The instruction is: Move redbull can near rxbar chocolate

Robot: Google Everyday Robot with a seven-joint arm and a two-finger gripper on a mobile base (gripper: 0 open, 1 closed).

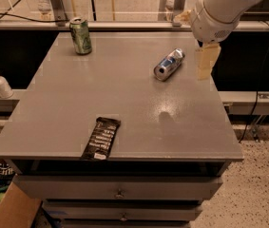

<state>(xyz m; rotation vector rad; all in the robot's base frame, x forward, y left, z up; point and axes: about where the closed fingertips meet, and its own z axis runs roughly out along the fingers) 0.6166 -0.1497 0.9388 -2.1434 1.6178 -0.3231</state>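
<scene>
Hovering above the right edge of the tabletop point(124, 99), the end effector point(206, 63) hangs below a white wrist, and whether it is open or closed cannot be told from this view. It holds nothing: the redbull can point(168, 64) lies on its side just beside the end effector, to the left as the camera sees it, and apart from it. The step in hand looks like the approach before the grasp, so the move itself is not yet begun. The next move would call for bringing the end effector across and down over the can, set across its narrow width rather than along its length, since a can on its side may roll when nudged. The can is slim, blue and silver, with one shiny round end turned toward the camera and its length running diagonally. The rxbar chocolate point(100, 137) lies flat, well apart from the end effector, far toward the front edge and to the left, in a dark wrapper with rows of white text. A green can point(80, 35) stands upright at the far back left corner.
</scene>
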